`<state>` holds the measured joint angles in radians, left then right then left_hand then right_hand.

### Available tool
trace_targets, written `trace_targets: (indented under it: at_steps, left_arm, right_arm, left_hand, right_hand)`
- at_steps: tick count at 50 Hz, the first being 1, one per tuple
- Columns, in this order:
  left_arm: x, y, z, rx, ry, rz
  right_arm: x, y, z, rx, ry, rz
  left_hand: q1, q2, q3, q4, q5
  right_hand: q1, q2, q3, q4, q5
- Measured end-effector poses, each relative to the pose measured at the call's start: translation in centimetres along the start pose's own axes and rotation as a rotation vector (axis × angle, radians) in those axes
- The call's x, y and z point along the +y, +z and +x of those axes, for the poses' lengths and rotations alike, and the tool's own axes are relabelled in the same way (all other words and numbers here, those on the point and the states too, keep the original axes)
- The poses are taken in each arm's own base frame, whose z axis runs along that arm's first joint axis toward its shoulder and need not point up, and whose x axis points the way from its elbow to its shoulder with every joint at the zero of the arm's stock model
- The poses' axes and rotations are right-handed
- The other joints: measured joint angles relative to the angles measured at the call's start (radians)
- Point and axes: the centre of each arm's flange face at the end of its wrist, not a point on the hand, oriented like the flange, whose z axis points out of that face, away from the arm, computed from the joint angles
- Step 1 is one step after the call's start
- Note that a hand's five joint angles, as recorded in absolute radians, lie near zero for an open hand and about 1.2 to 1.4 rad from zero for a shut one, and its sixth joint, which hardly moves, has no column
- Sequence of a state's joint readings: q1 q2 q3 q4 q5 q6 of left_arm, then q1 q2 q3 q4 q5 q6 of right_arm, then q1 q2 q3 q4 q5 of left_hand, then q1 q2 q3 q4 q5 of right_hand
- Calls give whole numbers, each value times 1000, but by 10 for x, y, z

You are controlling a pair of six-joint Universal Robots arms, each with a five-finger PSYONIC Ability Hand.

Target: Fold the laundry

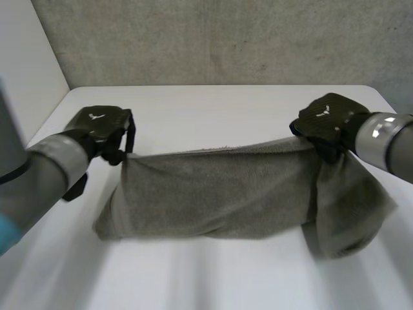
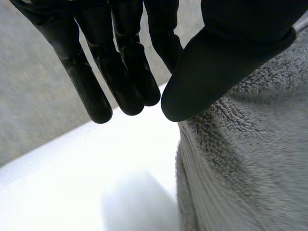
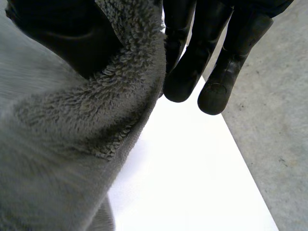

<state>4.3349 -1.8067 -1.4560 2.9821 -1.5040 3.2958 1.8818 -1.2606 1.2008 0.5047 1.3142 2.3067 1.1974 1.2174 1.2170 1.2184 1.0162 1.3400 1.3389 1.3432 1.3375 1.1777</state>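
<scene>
Grey towel (image 1: pixel 219 194) hangs stretched between the hands, its lower part resting on the white tabletop (image 1: pixel 206 106). Left hand (image 1: pixel 100 128) pinches a top corner. Right hand (image 1: pixel 326 119) pinches the top edge, with a flap hanging past it. Judged: held taut so it can be laid flat for folding.

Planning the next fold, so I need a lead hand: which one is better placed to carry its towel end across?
Probably the left. The left hand pinches the towel at its top corner, so that end hangs clean. The right hand grips further in, with cloth drooping beyond it.
</scene>
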Motion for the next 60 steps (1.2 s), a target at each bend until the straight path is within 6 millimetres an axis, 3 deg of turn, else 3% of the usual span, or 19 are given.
trace_targets:
  at_steps: [3, 8, 12, 14, 17, 19, 23, 33, 36, 40, 43, 50, 55, 60]
  left_arm:
    - [-8, 32, -2, -5, -7, 30]
    - [-64, 59, -15, -62, -70, 264]
    - [-129, 51, -32, -101, -181, 589]
    - [-154, 42, -42, -106, -231, 729]
    - [-175, 29, -56, -108, -290, 876]
    - [-176, 27, -60, -108, -306, 902]
    - [-152, 32, -66, -121, -332, 843]
    - [-18, 55, -59, -175, -365, 421]
    - [14, 57, -54, -182, -366, 324]
    - [58, 59, -47, -189, -352, 186]
    - [78, 60, -43, -192, -327, 121]
    - [88, 61, -45, -202, -279, 80]
    - [81, 58, -50, -215, -269, 99]
    - [78, 54, -51, -219, -271, 107]
  right_arm:
    - [-6, 27, 13, 52, -27, 28]
    - [-49, 47, 62, 322, 29, 249]
    - [-92, 30, 105, 532, 164, 541]
    - [-103, 19, 116, 569, 215, 632]
    - [-107, 9, 118, 560, 263, 681]
    - [-105, 8, 114, 536, 272, 669]
    - [-89, 13, 89, 404, 254, 560]
    - [-21, 52, 5, 64, 99, 271]
    - [-1, 63, -15, 6, 78, 211]
    - [36, 81, -49, -76, 74, 116]
    - [59, 91, -68, -101, 83, 59]
    - [85, 99, -79, -31, 97, -26]
    - [83, 90, -67, 70, 118, -18]
    - [76, 77, -57, 127, 178, 16]
  left_hand:
    - [0, 0, 0, 0, 0]
    - [0, 0, 1, 0, 0]
    - [0, 0, 1, 0, 0]
    - [0, 0, 1, 0, 0]
    - [0, 0, 1, 0, 0]
    - [0, 0, 1, 0, 0]
    - [4, 0, 1, 0, 0]
    - [5, 0, 1, 0, 0]
    - [5, 0, 1, 0, 0]
    - [5, 0, 1, 0, 0]
    - [5, 0, 1, 0, 0]
    - [5, 0, 1, 0, 0]
    - [5, 1, 1, 0, 0]
    - [6, 0, 1, 0, 0]
  right_hand:
    - [0, 0, 0, 0, 0]
    - [0, 0, 0, 2, 0]
    - [0, 0, 0, 2, 0]
    - [0, 0, 0, 2, 0]
    - [0, 0, 0, 2, 0]
    - [0, 0, 0, 2, 0]
    - [0, 0, 0, 4, 0]
    - [0, 0, 0, 6, 0]
    - [-10, -10, -9, -2, -11]
    - [-193, -188, -189, -181, -199]
    - [-381, -373, -381, -365, -390]
    - [-713, -696, -713, -705, -740]
    - [-893, -887, -897, -885, -922]
    - [-930, -918, -937, -931, -979]
